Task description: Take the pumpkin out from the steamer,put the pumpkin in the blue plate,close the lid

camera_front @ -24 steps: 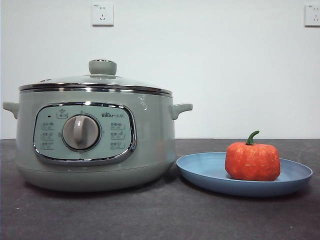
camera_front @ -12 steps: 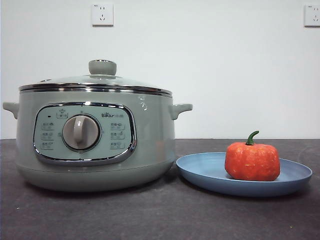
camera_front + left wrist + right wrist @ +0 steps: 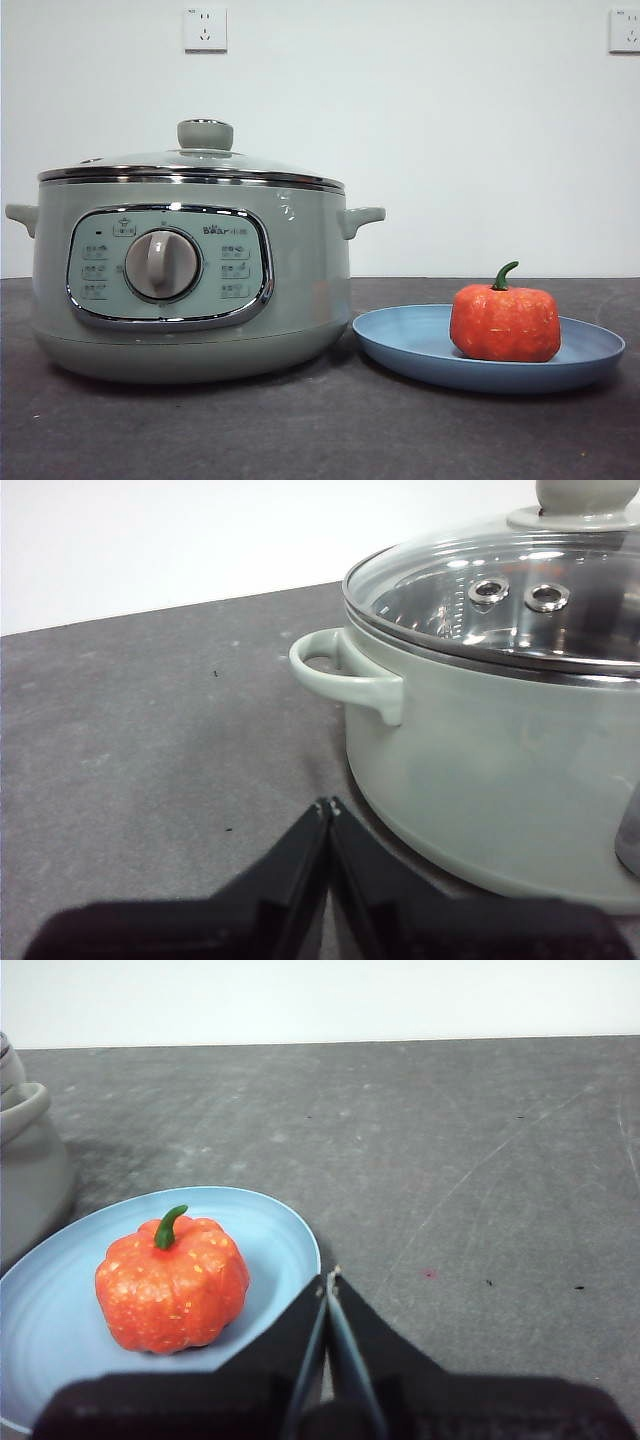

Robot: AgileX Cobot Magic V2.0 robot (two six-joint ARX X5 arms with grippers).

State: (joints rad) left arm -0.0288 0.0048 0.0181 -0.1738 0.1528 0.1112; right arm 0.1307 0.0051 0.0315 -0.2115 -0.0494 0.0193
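Change: nothing has shifted since the earlier frames.
Pumpkin (image 3: pixel 505 322): sits upright on the blue plate (image 3: pixel 400 342), beside the steamer (image 3: pixel 300 290).
Lid (image 3: pixel 190 165): seated on the steamer; interior blurred by glare.
Left gripper (image 3: pixel 328 808): jaws pressed together, near the steamer's handle.
Right gripper (image 3: pixel 329 1282): jaws pressed together, at the plate's rim.

You have open dark table (image 3: pixel 300 430) in front of the steamer (image 3: pixel 190 280) and beyond the blue plate (image 3: pixel 60 1300). The narrow gap between steamer and plate is tight (they sit just beside each other). The lid (image 3: pixel 190 165) covers the pot, its knob standing up clear. The pumpkin (image 3: pixel 505 322) occupies the plate's middle; above it, nothing blocks you.
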